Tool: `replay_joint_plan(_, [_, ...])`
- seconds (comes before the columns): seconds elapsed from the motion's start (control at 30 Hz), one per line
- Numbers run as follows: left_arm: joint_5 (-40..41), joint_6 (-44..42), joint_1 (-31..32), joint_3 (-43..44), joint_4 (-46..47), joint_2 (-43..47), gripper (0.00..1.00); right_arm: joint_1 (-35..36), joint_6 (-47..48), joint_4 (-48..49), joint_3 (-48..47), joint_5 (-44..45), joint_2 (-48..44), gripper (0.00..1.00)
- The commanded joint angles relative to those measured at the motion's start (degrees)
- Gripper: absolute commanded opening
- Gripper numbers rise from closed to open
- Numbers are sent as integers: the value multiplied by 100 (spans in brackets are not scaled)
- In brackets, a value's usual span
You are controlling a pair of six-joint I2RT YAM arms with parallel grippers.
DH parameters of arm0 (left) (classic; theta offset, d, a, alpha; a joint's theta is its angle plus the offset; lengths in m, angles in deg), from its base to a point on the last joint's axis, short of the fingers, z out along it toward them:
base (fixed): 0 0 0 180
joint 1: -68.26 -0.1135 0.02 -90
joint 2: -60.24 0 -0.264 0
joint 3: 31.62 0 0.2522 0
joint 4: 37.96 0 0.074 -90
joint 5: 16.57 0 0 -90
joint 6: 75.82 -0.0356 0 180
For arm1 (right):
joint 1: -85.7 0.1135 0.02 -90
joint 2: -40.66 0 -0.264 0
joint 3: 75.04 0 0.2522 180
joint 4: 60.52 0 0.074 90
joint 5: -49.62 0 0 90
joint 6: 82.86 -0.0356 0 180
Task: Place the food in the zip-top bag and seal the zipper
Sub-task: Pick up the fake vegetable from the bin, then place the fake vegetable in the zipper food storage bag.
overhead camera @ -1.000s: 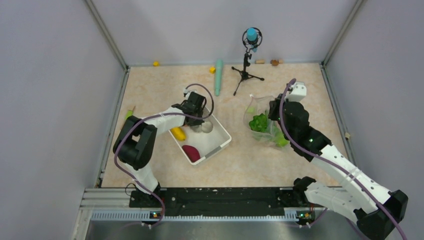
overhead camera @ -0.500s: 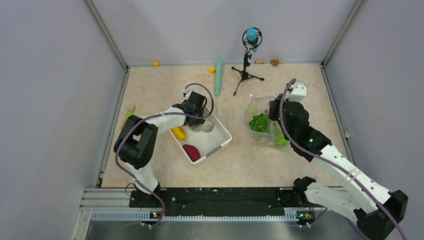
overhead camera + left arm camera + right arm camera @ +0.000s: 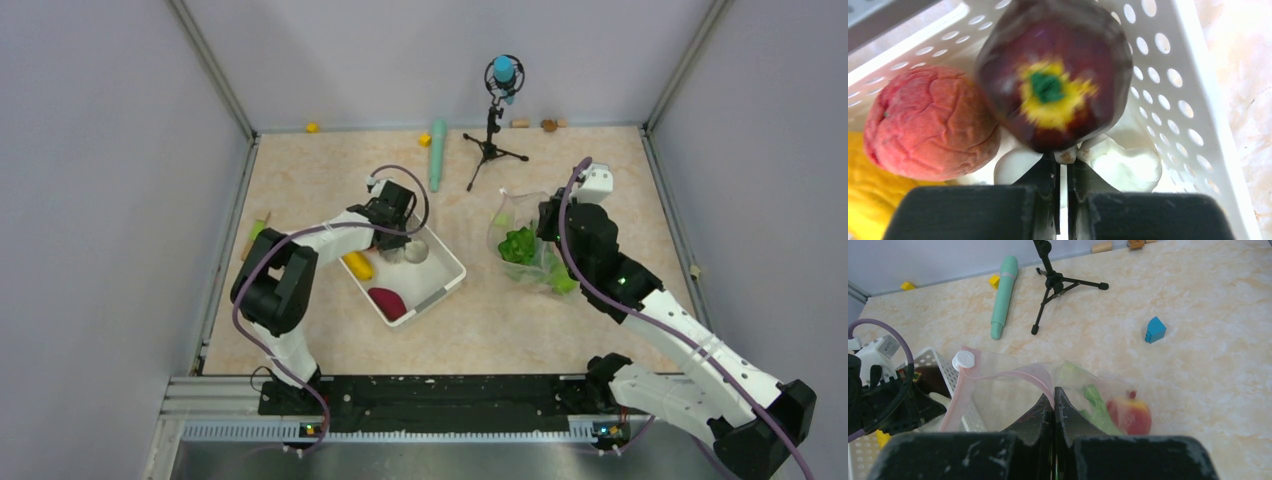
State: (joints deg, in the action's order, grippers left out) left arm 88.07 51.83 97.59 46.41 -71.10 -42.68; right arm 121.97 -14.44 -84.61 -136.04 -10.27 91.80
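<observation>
Change since the earlier frame: the left arm's elbow has swung slightly toward the basket (image 3: 447, 290). The right arm and the bag (image 3: 528, 255) are unchanged.

Left gripper (image 3: 1060, 160): jaws narrow, apparently pinching a small pale stub of a whitish piece at the lower edge of the red apple (image 3: 1053, 75). The apple is blurred and sits in the basket's far corner against the perforated wall.

Right gripper (image 3: 1053, 395): jaws closed on the bag's rim at the zipper (image 3: 1013, 374), holding the mouth up and open toward the basket.

Bag contents: cabbage (image 3: 1095, 400) and a red-and-yellow fruit (image 3: 1130, 415).

Basket contents besides the apple: pink wrinkled piece (image 3: 930, 127), yellow piece (image 3: 868, 200), whitish pieces (image 3: 1120, 167), maroon root (image 3: 388, 302).

Risks:
- The hold on the whitish piece looks slight, taken at its stub only. The piece may swing or drop on the way to the bag.
- The piece may catch on the basket wall and drag the basket along.
- The bag is floppy and held at one point. Its mouth may fold shut, or the piece may strike the rim and pull it free.
</observation>
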Motion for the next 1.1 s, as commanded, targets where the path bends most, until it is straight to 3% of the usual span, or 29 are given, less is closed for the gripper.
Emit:
replay_joint_plan(0.0, [104, -1, 36, -240, -794, 421, 0, 29, 50, 60, -109, 68, -57, 0])
replay_joint_plan(0.23, [79, -378, 156, -513, -584, 2396, 0, 29, 37, 81, -101, 0, -45, 0])
replay_joint_plan(0.43, [-1258, -1035, 176, -937, 550, 3429, 0, 25, 21, 67, -110, -74, -108, 0])
replay_joint_plan(0.77, [-4897, -1884, 491, -552, 2116, 3734, 0, 29, -65, -9, -174, -340, -213, 0])
replay_joint_plan(1.07, [-5579, -2536, 1497, 454, 2650, 2929, 0, 29, -124, -9, -171, -381, -316, 0])
